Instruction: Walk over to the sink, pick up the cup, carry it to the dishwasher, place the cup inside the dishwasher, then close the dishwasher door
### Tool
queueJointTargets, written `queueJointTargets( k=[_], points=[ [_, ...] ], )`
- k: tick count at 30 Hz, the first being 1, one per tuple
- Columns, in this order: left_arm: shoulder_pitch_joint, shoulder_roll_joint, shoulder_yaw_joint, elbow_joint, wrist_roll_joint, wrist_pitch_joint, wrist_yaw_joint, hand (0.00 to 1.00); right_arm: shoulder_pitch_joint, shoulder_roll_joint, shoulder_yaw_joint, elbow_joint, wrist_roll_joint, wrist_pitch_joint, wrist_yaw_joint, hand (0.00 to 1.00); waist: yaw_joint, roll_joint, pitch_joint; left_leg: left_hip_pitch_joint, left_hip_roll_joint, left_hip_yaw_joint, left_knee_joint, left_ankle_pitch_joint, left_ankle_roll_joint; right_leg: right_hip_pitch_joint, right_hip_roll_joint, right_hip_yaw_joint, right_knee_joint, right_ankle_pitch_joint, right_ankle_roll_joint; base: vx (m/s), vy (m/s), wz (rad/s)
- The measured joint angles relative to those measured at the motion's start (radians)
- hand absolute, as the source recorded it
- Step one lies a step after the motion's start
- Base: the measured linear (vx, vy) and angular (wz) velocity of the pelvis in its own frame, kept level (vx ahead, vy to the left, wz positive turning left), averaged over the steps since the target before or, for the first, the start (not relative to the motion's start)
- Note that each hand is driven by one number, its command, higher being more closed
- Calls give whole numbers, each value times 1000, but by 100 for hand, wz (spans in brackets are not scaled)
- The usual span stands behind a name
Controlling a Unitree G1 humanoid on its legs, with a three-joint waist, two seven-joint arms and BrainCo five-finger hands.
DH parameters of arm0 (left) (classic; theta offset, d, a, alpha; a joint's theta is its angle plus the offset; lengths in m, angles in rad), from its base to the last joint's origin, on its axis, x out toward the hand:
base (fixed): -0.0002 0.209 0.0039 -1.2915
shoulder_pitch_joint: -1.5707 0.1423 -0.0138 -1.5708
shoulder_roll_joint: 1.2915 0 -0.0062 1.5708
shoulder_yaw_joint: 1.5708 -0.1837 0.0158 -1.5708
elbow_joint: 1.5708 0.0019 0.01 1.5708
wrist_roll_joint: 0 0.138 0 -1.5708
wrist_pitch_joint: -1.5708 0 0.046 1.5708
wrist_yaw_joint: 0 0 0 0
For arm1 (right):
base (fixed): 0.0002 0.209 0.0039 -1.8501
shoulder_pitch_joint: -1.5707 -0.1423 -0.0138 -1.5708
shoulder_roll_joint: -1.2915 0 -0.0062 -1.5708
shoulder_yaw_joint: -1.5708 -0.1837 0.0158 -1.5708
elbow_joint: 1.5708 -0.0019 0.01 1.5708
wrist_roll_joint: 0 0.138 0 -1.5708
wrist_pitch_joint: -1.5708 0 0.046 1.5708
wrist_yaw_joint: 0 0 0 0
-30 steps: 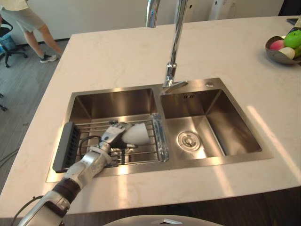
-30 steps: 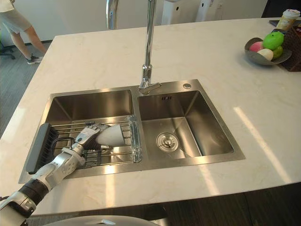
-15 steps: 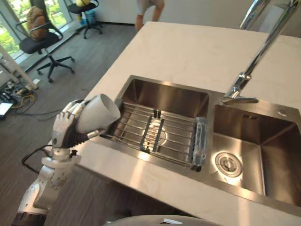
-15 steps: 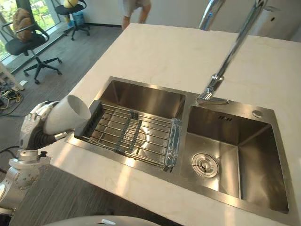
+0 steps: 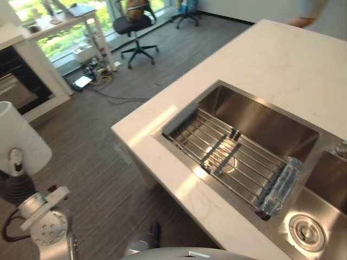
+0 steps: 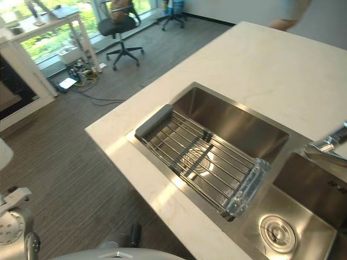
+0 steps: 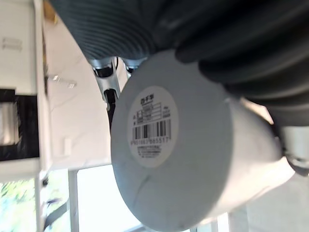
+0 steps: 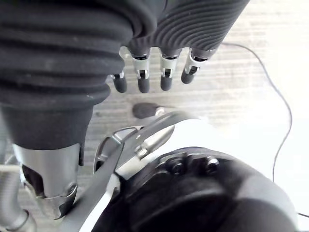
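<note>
White cup [image 5: 19, 142] w/ barcode label [image 7: 152, 123], silver sink [image 5: 260, 115], cream counter [image 5: 282, 59], grey floor [image 5: 92, 149].

Cup [image 5: 21, 138] cut by the left edge; blurred person [image 5: 310, 8] at the top edge

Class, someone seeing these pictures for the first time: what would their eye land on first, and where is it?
First the white cup, gripped in the left hand with fingers curled round it, held over the dark floor off the counter's corner, at the left edge of the left eye view. Then the steel sink sunk in the pale countertop, with a wire rack lying in its basin.
</note>
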Motion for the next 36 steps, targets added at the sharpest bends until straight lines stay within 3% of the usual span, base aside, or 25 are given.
queueJointTargets(
  k=[2,3,4,5,6,7,8,9,11,12,13,14,15,18,20,21,22,23,24,25,26,29,30,33,36],
  points=[
    [-19,2,59,0,-14,-43,15,100,18,2,6,-30,6,1,-3,0,-11,-17,-10,-5,37,228,33,-18,46,-25,-76,-66,45,-2,-1,-41,219,83],
    [-47,4,58,2,-17,-83,26,100,-2,-13,8,-54,9,3,-3,0,-1,-34,-11,-30,71,340,180,3,92,-73,-173,-62,135,-4,-4,44,264,36],
    [-58,6,53,2,-22,-99,25,100,-1,-16,8,-78,12,2,-4,0,-4,-34,-15,-35,104,378,247,34,129,-89,-203,-60,186,-7,-6,75,255,23],
    [-65,13,39,3,-24,-114,24,100,2,-32,3,-101,21,0,-17,0,-4,-14,-26,-46,123,384,284,97,121,-117,-218,-48,248,-31,-11,-106,215,93],
    [-152,36,-29,49,-54,-143,6,100,-29,-44,-6,-95,59,2,2,0,-45,-9,-35,-124,58,336,226,168,156,-224,-206,2,371,-166,-31,-193,145,124],
    [-190,39,-45,63,-62,-143,-4,100,-44,-33,-18,-92,70,1,10,0,-68,-31,-40,-118,6,269,97,250,125,-246,-175,8,350,-187,-62,-276,70,157],
    [-229,51,-57,70,-69,-143,-14,100,-54,-3,-42,-89,74,1,18,0,-89,-59,-33,-99,-28,225,33,277,137,-260,-153,23,306,-157,-107,-207,-114,147],
    [-281,48,-99,94,-89,-144,-41,100,-73,17,-81,-77,81,-19,22,0,-109,-73,-14,-73,42,270,223,122,160,-257,-186,-14,326,-133,-99,-226,-88,106],
    [-270,44,-162,89,-169,-121,-87,100,-89,-9,-81,-75,80,-43,18,0,-108,-64,-11,69,110,265,259,44,-7,-269,-232,-8,371,-112,-89,-221,164,65],
    [-269,41,-195,62,-168,-85,-117,100,-91,-27,-87,-70,102,-51,1,0,-111,-35,-25,135,125,266,201,34,-66,-293,-274,-24,421,-106,-81,-152,379,68],
    [-273,43,-210,48,-167,-77,-135,100,-94,-30,-101,-67,114,-52,-10,0,-113,-19,-25,165,121,266,159,24,-93,-296,-292,-38,442,-100,-77,-168,505,86],
    [-281,42,-220,18,-167,-59,-174,100,-106,-28,-126,-58,160,-53,-37,0,-116,9,-17,195,97,283,77,-41,-175,-286,-316,-68,455,-68,-64,-158,432,75],
    [-282,43,-220,5,-167,-51,-179,100,-109,-25,-143,-55,174,-51,-53,0,-114,14,-17,199,92,301,61,-73,-223,-277,-324,-83,448,-42,-54,-230,499,73],
    [-233,74,-195,-12,-195,1,-148,100,-87,62,-192,-17,207,-35,-102,0,-80,-64,1,181,34,242,155,-154,-187,-165,-355,-84,309,100,-63,-252,427,82],
    [-209,73,-225,41,-240,15,-155,100,-32,106,-247,-22,180,6,-89,0,-84,-92,-2,90,8,75,236,-202,-137,-165,-390,131,378,260,-140,-157,393,173],
    [-206,69,-251,76,-241,9,-166,100,-16,115,-268,-19,169,6,-84,0,-89,-81,0,65,5,21,237,-199,-127,-200,-383,248,419,281,-174,-44,243,214],
    [-200,65,-297,147,-248,1,-194,100,4,142,-296,-12,127,6,-70,0,-93,-77,-8,31,15,-77,218,-171,-111,-236,-282,479,446,114,-75,31,150,236],
    [-199,61,-342,209,-249,2,-209,100,25,173,-297,-12,92,-3,-49,0,-95,-90,-11,19,9,-159,163,-124,-100,-236,-164,636,419,-34,-14,64,118,227],
    [-198,61,-368,234,-249,2,-221,100,35,187,-292,-11,69,-16,-30,0,-95,-101,-12,20,4,-191,134,-98,-97,-236,-116,691,401,-84,-5,97,76,195],
    [-185,61,-422,264,-248,5,-245,100,47,196,-248,-16,34,-41,-4,0,-95,-119,-11,28,-13,-244,87,-59,-96,-239,-38,773,368,-147,36,120,29,156],
    [-167,62,-474,270,-250,22,-277,100,45,189,-192,-35,-1,-63,14,0,-98,-132,-13,36,-39,-282,65,-39,-93,-252,-2,806,358,-173,61,159,6,162],
    [-165,64,-537,262,-290,68,-388,100,49,154,-74,-108,-51,-65,24,0,-115,-149,-24,32,-86,-280,83,-35,-91,-243,18,866,341,-160,50,87,-26,110],
    [-166,67,-552,262,-319,85,-436,100,24,133,-32,-120,-48,-62,16,0,-116,-170,-40,34,-98,-264,82,-36,-93,-227,17,851,318,-146,49,66,-91,79],
    [-160,66,-585,262,-375,112,-471,100,19,42,122,-121,-17,-42,10,0,-76,-145,-51,58,-64,-211,-8,18,-127,-185,36,834,194,-151,48,65,-143,3],
    [-161,61,-592,263,-385,129,-476,100,11,12,177,-141,-1,-34,-15,0,-102,-130,-52,80,-35,-191,-48,39,-140,-182,65,830,177,-139,31,-41,-146,-27]
  ],
)
